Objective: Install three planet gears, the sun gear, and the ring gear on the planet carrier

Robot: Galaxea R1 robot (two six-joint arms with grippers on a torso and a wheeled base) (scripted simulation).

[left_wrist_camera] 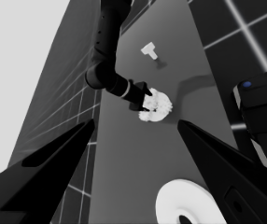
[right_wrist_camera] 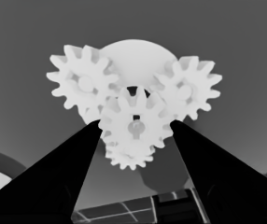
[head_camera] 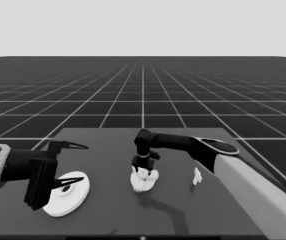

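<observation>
Centrally, my right gripper [head_camera: 144, 169] hangs fingers-down over the middle of the dark table [head_camera: 108, 220], directly above the smaller round part [right_wrist_camera: 136, 56]. Its two fingers press against opposite sides of the sun gear [right_wrist_camera: 134, 128], so I judge that gear to be grasped.

Three planet gears [right_wrist_camera: 84, 84] lie on the smaller round part. Two flank the sun gear and the third is half hidden behind it.

Key relation: the sun gear lies flat, its bore axis upright and in line with my fingers. The dark central hole of the smaller round part shows just past the gear's rim. The gear therefore appears slightly to one side of the hole, and I cannot tell whether it is seated. The coming move seems to need a small sideways correction, a straight descent, and tooth meshing with all three neighbours.

My left gripper [head_camera: 83, 163] waits released at the table's left end, over the larger round part [head_camera: 58, 207], which is not held. A thin white piece [head_camera: 197, 176] lies apart to the right. Beyond the table's edges there is only gridded floor.
</observation>
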